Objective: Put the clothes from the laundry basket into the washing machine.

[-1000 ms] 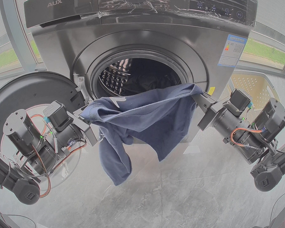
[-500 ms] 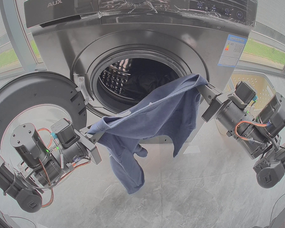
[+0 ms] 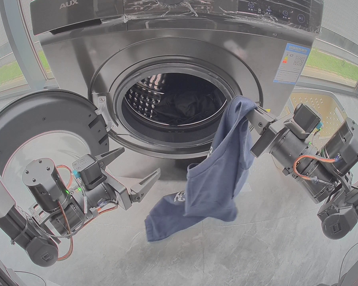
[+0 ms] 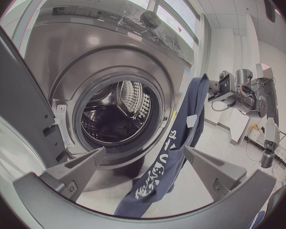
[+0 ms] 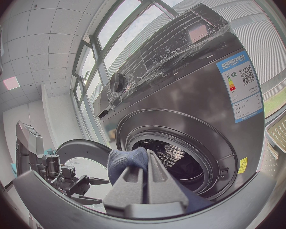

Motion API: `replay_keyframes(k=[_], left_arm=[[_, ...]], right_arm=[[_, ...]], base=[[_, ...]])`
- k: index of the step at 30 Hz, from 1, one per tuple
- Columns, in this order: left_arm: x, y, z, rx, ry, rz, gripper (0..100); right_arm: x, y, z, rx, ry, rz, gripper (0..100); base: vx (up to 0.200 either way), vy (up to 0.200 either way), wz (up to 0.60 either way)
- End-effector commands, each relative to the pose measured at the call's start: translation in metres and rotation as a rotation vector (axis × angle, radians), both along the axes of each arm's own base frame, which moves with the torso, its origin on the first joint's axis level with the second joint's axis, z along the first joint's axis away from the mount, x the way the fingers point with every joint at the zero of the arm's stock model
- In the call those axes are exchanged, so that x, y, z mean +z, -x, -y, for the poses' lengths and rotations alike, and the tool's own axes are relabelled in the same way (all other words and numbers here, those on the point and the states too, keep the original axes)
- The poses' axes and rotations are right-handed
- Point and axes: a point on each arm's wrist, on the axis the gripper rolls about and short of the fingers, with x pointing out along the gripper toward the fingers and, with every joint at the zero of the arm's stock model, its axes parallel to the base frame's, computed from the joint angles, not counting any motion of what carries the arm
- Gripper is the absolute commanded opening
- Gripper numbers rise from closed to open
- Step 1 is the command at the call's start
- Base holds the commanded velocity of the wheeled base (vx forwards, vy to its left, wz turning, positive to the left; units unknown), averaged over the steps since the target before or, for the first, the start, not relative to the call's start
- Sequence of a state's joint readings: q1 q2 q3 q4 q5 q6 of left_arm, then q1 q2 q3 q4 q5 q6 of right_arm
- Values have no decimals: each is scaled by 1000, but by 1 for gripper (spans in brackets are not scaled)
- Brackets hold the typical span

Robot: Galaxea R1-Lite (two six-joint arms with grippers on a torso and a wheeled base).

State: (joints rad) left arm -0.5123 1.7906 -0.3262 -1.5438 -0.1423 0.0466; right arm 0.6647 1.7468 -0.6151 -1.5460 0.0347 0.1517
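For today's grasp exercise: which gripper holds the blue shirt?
The right gripper, shut on the blue shirt; the left gripper is open and empty.

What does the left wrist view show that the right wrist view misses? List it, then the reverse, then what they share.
Left wrist view, not the right: white print down the hanging shirt. Right wrist view, not the left: the laundry basket beside the washing machine. Shared: the open drum with dark clothes inside, the shirt, the open left gripper, the right gripper shut on the shirt.
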Motion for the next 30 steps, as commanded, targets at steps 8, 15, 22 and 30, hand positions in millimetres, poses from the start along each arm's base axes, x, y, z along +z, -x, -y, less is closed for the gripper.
replay_keyframes(k=[8,15,22,30], left_arm=[[-34,0,7,-25,-74,-121,100],[-59,14,25,-126,-135,-214,100],[-79,1,56,-197,-149,-234,100],[-87,-29,79,-206,-69,-233,100]], right_arm=[[0,1,-2,4,1,1,0],[2,1,-2,2,-3,8,0],[-1,1,-4,9,2,-1,0],[-1,3,-8,23,1,-3,0]], base=[[0,0,0],[0,0,0],[0,0,0],[0,0,0]])
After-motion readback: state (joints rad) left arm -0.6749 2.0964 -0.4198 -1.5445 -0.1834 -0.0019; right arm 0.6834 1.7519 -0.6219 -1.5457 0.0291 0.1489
